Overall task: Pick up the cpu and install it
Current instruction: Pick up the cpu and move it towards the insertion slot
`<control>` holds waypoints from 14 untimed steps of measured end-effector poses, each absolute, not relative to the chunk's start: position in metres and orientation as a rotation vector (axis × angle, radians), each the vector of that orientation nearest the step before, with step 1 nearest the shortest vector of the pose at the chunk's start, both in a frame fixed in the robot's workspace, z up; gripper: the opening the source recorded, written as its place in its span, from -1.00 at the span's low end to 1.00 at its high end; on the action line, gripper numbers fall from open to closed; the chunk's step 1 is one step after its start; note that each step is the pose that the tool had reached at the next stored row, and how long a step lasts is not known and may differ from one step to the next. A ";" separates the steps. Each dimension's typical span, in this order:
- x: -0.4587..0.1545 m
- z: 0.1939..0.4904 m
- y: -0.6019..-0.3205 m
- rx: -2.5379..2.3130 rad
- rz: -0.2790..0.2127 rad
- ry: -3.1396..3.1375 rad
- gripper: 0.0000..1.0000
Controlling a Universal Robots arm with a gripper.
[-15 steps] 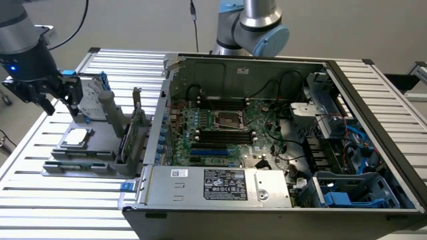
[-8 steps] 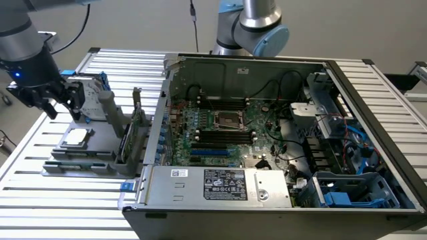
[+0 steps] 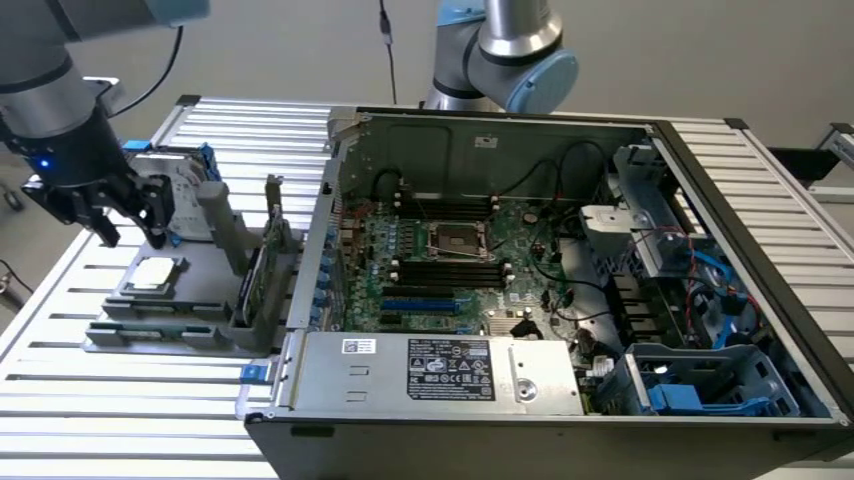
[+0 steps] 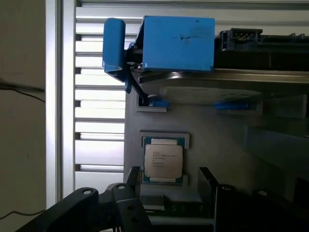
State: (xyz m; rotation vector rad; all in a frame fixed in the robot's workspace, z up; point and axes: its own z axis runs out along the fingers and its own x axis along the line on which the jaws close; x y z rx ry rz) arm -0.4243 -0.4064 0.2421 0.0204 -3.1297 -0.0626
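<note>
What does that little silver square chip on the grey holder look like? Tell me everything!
The small flat square cpu has a silver-grey metal top with tiny print. It lies flat, face up, in a pocket of the grey holder beside the open computer case. Only the holder touches it; the open gripper hangs above.

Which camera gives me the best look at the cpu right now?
The wrist view: the cpu faces the camera, its whole metal top visible, seated in the grey holder. The exterior view shows it small and slanted, near the open end effector.
</note>
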 end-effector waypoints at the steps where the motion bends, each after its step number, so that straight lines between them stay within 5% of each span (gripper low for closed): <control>1: -0.424 0.240 -0.407 0.021 -0.063 -3.130 0.19; 14: -0.424 0.217 -0.408 0.022 -0.063 -3.130 0.19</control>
